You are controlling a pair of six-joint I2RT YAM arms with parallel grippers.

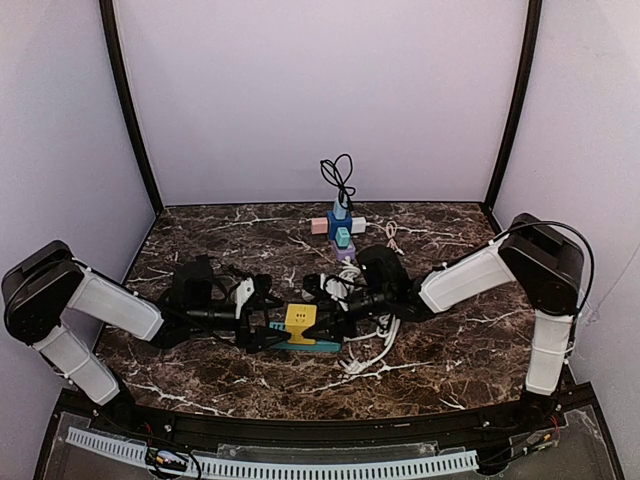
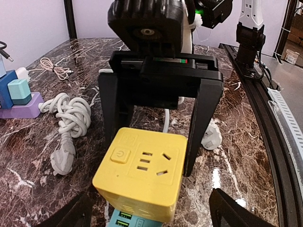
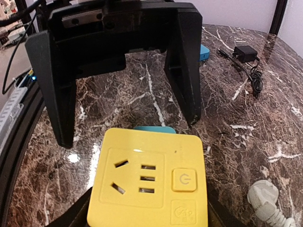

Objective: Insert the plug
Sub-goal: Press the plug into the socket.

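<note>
Yellow plug cube (image 3: 149,179) sits atop the teal power strip (image 3: 154,128) mid-bench (image 1: 450,350) by the near edge, left hand (image 3: 128,130) spread wide around it, gripping nothing, right hand closing on the cube, so pressing it fully home looks left to do.

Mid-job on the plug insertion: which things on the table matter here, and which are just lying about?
In the job: yellow socket cube; teal power strip under it; probably the white cable with its plug.
Lying about: black adapter and cord; stack of coloured adapters; thin beige cord.
</note>
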